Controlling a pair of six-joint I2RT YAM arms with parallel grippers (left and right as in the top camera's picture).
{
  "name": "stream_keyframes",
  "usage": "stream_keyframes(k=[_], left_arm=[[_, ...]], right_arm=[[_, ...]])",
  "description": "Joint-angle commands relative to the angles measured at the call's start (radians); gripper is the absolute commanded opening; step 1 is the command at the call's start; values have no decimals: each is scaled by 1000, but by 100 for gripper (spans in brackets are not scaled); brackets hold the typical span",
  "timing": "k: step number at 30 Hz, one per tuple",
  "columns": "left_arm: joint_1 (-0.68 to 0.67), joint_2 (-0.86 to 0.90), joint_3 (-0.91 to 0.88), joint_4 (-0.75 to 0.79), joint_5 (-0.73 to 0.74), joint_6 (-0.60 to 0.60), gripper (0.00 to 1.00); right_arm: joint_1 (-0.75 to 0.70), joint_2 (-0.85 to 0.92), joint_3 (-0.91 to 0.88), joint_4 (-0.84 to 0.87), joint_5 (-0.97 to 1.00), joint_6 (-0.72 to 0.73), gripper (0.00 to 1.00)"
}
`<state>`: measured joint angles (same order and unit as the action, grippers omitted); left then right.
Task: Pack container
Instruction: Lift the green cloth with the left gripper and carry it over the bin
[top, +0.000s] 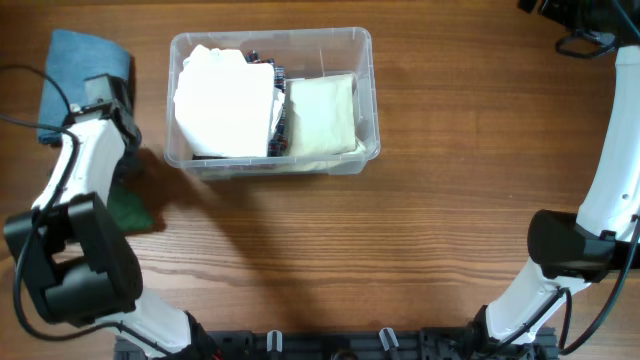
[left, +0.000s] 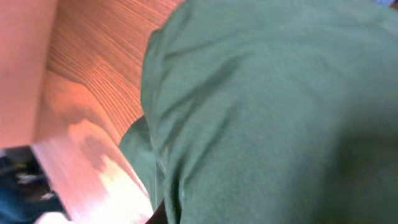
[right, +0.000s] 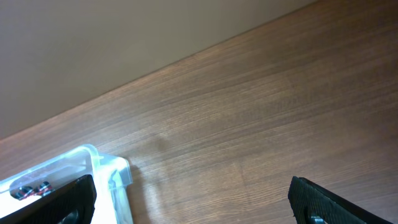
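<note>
The step now is picking up the next thing to pack. The container (top: 374, 100) sits at the far middle of the worktop (top: 400, 250). It already has a white cloth (top: 225, 105) and a cream cloth (top: 325, 110) in it, with something dark between them.

The left arm (top: 75, 170) bends over a green cloth (top: 130, 212) near the left edge, away from the container. The left pincer (top: 128, 150) is closed together. Its fingers are hidden, but the green cloth fills the left wrist view, so I think the pincer is pinching it. A blue cloth (top: 85, 60) lies just behind the arm.

Next, I think the arm has to lift the green cloth up high, carry it over the container's rim, and let go above the other cloths. The cloth is floppy and could drag or hang over the rim.

The right arm is pulled back at the far right corner. The right pincer (right: 196, 208) is wide apart and holds nothing.
</note>
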<state>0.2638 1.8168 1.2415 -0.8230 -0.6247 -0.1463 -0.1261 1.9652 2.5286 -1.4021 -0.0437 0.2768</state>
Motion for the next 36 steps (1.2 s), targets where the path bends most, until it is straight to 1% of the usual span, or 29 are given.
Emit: stream_keyframes(k=[1, 3, 5, 9, 12, 14, 16, 20, 22, 23, 24, 27, 30, 32, 34, 36], left_arm=[[24, -68, 29, -72, 125, -82, 4], [34, -88, 29, -124, 174, -106, 4], [47, -116, 29, -155, 266, -106, 4], [80, -210, 30, -180, 534, -105, 4], [122, -312, 31, -188, 742, -93, 4], [147, -373, 34, -202, 816, -93, 4], [161, -435, 46, -237, 850, -61, 4], [161, -517, 96, -328, 837, -18, 4], [161, -549, 131, -379, 838, -18, 4], [160, -563, 149, -401, 861, -17, 4], [157, -575, 162, -409, 921, -1, 4], [157, -587, 172, -387, 1141, 65, 4], [150, -582, 172, -327, 1304, 64, 4], [124, -576, 172, -270, 1382, 64, 4], [71, -565, 172, -172, 1453, 51, 4], [7, -549, 172, -57, 1484, -5, 4]], right_arm=[[2, 3, -2, 1, 11, 14, 100], [2, 3, -2, 1, 11, 14, 100], [2, 3, -2, 1, 11, 14, 100], [2, 3, -2, 1, 11, 14, 100], [2, 3, -2, 1, 11, 14, 100], [2, 3, -2, 1, 11, 14, 100], [2, 3, -2, 1, 11, 14, 100], [2, 3, -2, 1, 11, 14, 100], [2, 3, -2, 1, 11, 14, 100], [2, 3, -2, 1, 11, 14, 100], [2, 3, -2, 1, 11, 14, 100], [2, 3, -2, 1, 11, 14, 100], [2, 3, -2, 1, 11, 14, 100], [2, 3, -2, 1, 11, 14, 100], [2, 3, -2, 1, 11, 14, 100], [2, 3, -2, 1, 11, 14, 100]])
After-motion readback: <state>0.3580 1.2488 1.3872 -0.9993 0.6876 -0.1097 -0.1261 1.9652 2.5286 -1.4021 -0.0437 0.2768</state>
